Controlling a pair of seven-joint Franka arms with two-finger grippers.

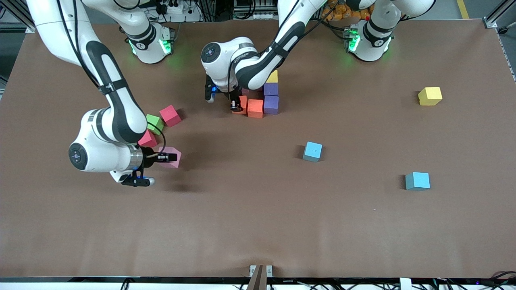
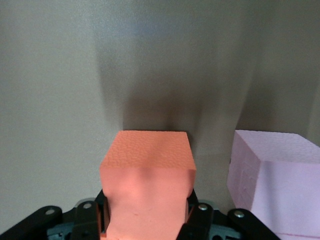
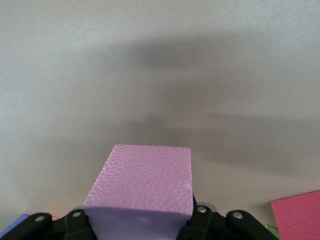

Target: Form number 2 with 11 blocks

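My left gripper [image 1: 236,105] [image 2: 146,217] is shut on an orange block [image 1: 242,103] [image 2: 147,167], at the end of a cluster next to a second orange block [image 1: 255,108]. The cluster also has two purple blocks [image 1: 271,104] and a yellow one [image 1: 273,76]. A pink block [image 2: 272,182] lies beside the held orange one. My right gripper [image 1: 164,157] [image 3: 140,225] is shut on a pink block [image 1: 172,157] [image 3: 142,187], low over the table toward the right arm's end. Close by sit a red block [image 1: 170,115] and a darker pink one [image 1: 148,139] [image 3: 297,217].
A green cube [image 1: 154,123] sits between the red and darker pink blocks. Two light blue blocks [image 1: 313,151] [image 1: 417,181] and another yellow block [image 1: 430,96] lie scattered toward the left arm's end. The brown table [image 1: 258,225] runs bare toward the front camera.
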